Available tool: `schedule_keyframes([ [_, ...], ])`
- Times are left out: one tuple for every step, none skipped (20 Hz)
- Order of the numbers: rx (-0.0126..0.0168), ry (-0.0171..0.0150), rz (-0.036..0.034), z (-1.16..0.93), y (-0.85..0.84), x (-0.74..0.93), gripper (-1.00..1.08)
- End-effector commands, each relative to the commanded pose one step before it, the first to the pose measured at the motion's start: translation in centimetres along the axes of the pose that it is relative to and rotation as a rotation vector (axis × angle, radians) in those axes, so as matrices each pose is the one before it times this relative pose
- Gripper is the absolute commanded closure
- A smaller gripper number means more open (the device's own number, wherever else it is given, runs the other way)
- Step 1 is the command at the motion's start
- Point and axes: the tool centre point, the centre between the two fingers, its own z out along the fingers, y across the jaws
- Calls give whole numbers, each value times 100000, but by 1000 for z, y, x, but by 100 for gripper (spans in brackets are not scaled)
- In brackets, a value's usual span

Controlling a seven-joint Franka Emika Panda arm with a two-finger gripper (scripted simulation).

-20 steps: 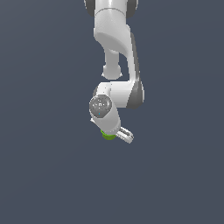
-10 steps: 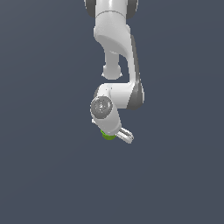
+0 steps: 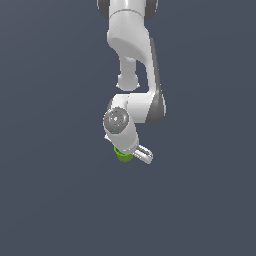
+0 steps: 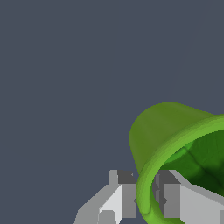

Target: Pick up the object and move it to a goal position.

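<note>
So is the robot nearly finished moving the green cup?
Partly. Done: the gripper has the green cup, one finger inside its rim and one outside. In hand: carrying it, tilted. Left: reaching the goal spot, which no picture shows, so I can't tell how close it is.

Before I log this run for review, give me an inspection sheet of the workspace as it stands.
Surface: plain dark grey ground, no marks.
Job's things: lime-green cup at the end effector, its wall between the fingers, one inside the rim and one outside; whether it touches the ground cannot be told.
Clutter: nothing seen.
Grippers: end effector shut on the cup's rim wall, one finger outside.
Cables: nothing seen.
Surroundings: white arm reaching down from the exterior view's top; goal marker not seen.
</note>
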Motion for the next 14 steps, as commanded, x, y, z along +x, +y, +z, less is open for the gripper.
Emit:
schedule_keyframes([
  [1245,1980,-81,-1233,-474,42,108],
  [610,975,5,-596,-227,8,108],
  [688,1101,6,-673,-256,9,108],
  [768,1227,7,-751,-284,9,108],
  [844,1350,7,-826,-313,10,108],
  [920,1472,8,-900,-340,10,108],
  [996,1594,9,-975,-367,10,108],
  [1070,1712,10,-1047,-394,10,108],
  [1143,1830,11,-1119,-420,10,108],
  [1215,1945,12,-1190,-446,10,108],
  [1286,2059,12,-1260,-471,10,108],
  [1356,2171,13,-1328,-496,9,108],
  [1424,2281,14,-1395,-520,9,108],
  [1481,2374,15,-1452,-540,8,108],
])
